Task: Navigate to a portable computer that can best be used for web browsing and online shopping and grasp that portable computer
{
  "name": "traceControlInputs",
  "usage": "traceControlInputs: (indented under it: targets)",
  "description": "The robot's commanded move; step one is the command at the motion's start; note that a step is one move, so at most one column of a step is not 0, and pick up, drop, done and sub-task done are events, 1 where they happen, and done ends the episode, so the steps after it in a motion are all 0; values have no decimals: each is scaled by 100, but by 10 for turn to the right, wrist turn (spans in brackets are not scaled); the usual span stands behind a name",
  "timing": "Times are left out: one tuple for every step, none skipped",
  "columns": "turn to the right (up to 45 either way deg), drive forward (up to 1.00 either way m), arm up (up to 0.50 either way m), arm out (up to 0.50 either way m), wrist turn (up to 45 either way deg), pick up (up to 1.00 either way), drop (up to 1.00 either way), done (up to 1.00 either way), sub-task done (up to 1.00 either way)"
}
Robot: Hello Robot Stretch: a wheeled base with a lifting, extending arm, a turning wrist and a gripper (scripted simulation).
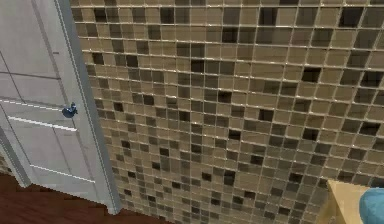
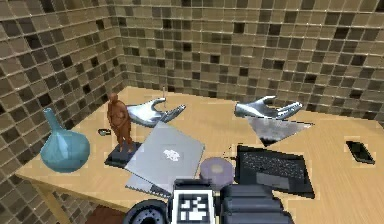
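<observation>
A partly open silver laptop lies on the wooden table, left of the middle. To its right an open laptop shows a dark keyboard. At the arm side view's bottom edge stands a white marker square, just in front of the silver laptop, with the gripper's dark body to its right. The gripper's far end is not clear, so I cannot tell whether it holds anything.
On the table stand a teal vase, a brown statue, two silvery curved objects, a purple round thing and a dark phone. Tiled walls enclose the corner. A white door with a blue knob is on the forward view's left.
</observation>
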Motion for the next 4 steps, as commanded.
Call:
traceControlInputs:
  targets:
    - [0,0,0,14,0,0,0,0,0]
    - [0,0,0,0,450,0,0,0,0]
    - [0,0,0,0,450,0,0,0,0]
    - [0,0,0,0,450,0,0,0,0]
